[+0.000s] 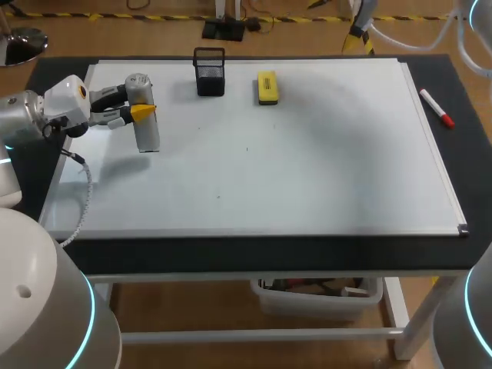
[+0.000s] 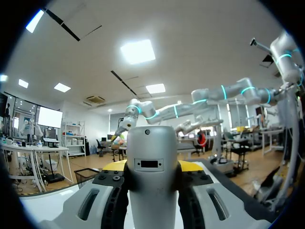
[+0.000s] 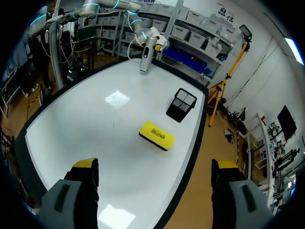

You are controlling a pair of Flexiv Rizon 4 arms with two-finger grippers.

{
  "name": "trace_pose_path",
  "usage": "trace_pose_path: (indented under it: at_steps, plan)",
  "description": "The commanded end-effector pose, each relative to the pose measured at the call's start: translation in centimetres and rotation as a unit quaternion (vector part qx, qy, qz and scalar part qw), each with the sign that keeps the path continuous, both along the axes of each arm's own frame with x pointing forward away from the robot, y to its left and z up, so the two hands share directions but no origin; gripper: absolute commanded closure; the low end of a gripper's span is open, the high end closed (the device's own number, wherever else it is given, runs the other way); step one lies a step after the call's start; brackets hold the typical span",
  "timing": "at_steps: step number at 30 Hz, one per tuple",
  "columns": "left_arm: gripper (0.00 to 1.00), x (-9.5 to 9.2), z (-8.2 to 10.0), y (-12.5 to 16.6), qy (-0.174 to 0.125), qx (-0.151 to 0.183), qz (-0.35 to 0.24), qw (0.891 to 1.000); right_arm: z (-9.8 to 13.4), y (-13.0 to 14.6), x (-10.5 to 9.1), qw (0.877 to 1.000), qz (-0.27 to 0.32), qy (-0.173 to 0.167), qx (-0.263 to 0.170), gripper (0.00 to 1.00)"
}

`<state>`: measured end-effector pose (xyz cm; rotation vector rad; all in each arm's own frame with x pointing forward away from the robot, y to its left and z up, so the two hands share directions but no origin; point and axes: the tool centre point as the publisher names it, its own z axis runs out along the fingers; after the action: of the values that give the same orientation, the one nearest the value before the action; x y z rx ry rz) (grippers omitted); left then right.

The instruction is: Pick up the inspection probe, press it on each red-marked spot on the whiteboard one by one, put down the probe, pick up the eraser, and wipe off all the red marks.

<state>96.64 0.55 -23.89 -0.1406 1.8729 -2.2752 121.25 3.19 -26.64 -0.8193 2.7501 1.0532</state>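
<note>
- Inspection probe (image 1: 146,134), a silver-grey cylinder, is clamped in my left gripper (image 1: 140,106) over the far left corner of the large white whiteboard (image 1: 307,169). In the head view I cannot tell whether its lower end touches the board.
- Head view: I can make out no clear red marks, only a few tiny dark specks. If I press on guesswork, I may hit the wrong spots or miss some.
- Head view: the black mesh pen holder (image 1: 209,73) stands near the probe, with the yellow block eraser (image 1: 267,88) just past it. A careless sideways sweep could knock either one.
- Head view: a thin pale cable (image 1: 88,184) hangs from my left arm across the board's left edge. It might snag or drag as I reach further in.
- Head view: the red-capped white marker (image 1: 437,108) lies on the black worktop (image 1: 453,146), well apart from the probe, so it is little threat.
- Left wrist view: both fingers bear on the probe's body from two sides, and much of the probe stands out beyond them. Pressing at an angle could make it tilt or slide in the grasp.
- Right wrist view: my right gripper (image 3: 155,167) is spread wide and holds nothing, above the board with the eraser ahead of it. If it goes down for the eraser too soon, my two arms could crowd each other.
</note>
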Motion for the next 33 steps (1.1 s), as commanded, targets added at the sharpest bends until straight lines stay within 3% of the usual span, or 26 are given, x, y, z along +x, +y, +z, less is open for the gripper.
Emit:
trace_pose_path:
  at_steps: [1,9,24,33]
  plan:
    - [1.0,-0.1,0.1,-0.1,-0.001,0.0,0.002,1.0,-0.1,-0.2,1.1,1.0,0.016,0.019,0.002,0.0]
    - [1.0,2.6,2.4,-2.8,-0.023,0.018,-0.031,0.999,-0.1,-0.2,1.1,1.0,0.016,0.019,0.002,0.0]
    - [1.0,10.0,7.3,-7.6,-0.061,0.041,-0.08,0.994,-0.1,-0.2,1.1,1.0,0.016,0.019,0.002,0.0]
    - [1.0,14.6,9.6,-10.0,-0.073,0.03,-0.102,0.992,-0.1,-0.2,1.1,1.0,0.016,0.019,0.002,0.0]
